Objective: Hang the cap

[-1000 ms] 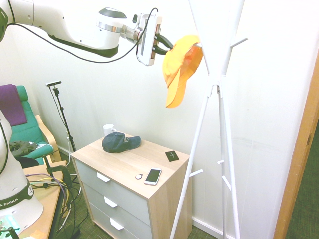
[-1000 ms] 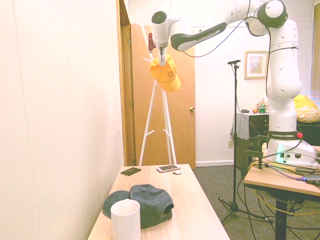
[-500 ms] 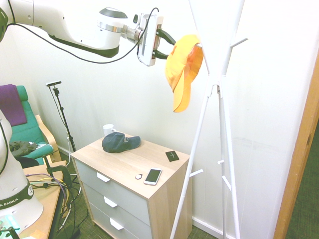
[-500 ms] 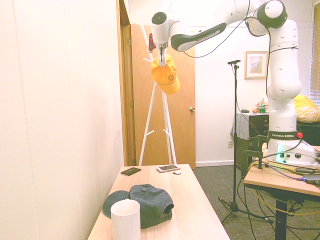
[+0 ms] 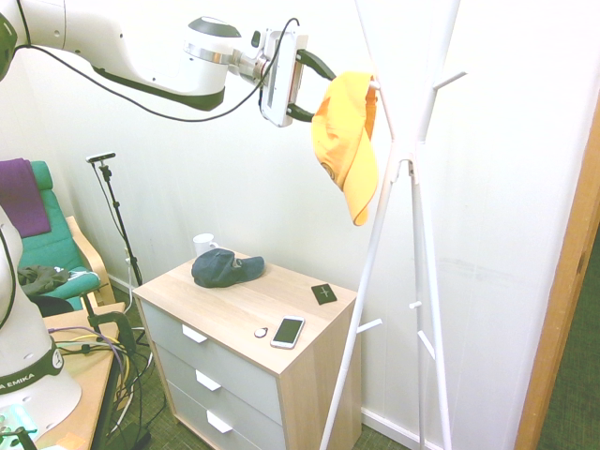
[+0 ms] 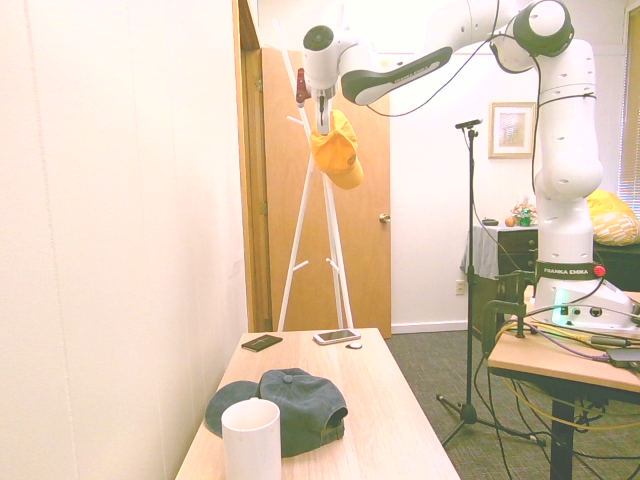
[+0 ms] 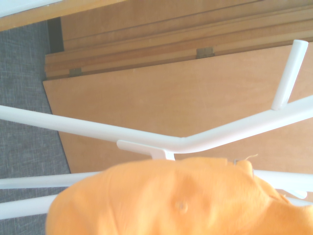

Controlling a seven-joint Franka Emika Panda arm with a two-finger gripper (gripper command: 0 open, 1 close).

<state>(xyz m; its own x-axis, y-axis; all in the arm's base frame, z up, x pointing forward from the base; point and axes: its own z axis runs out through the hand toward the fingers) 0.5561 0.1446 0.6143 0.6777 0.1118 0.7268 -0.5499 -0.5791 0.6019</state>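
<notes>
The cap [image 5: 347, 141] is bright yellow-orange and hangs from an upper peg of the white coat rack [image 5: 403, 169], brim pointing down. My gripper [image 5: 317, 94] stands open just left of it, one finger above and one below the cap's crown edge, holding nothing. From the other side, the cap [image 6: 338, 155] dangles on the coat rack [image 6: 310, 200] right under the gripper [image 6: 322, 118]. The wrist view shows the cap's crown [image 7: 181, 200] at the bottom, in front of the rack's white poles [image 7: 146, 137].
Below stands a wooden dresser [image 5: 234, 309] carrying a navy cap [image 5: 225, 267], a white mug [image 5: 203, 244], a phone [image 5: 287, 332] and a small black card [image 5: 324, 293]. A wooden door [image 6: 360, 250] is behind the rack. A green chair [image 5: 47, 244] sits at left.
The gripper has gone from shut on the cap to open. The cap has swung toward the rack's pole and hangs from the peg with its brim lower.
</notes>
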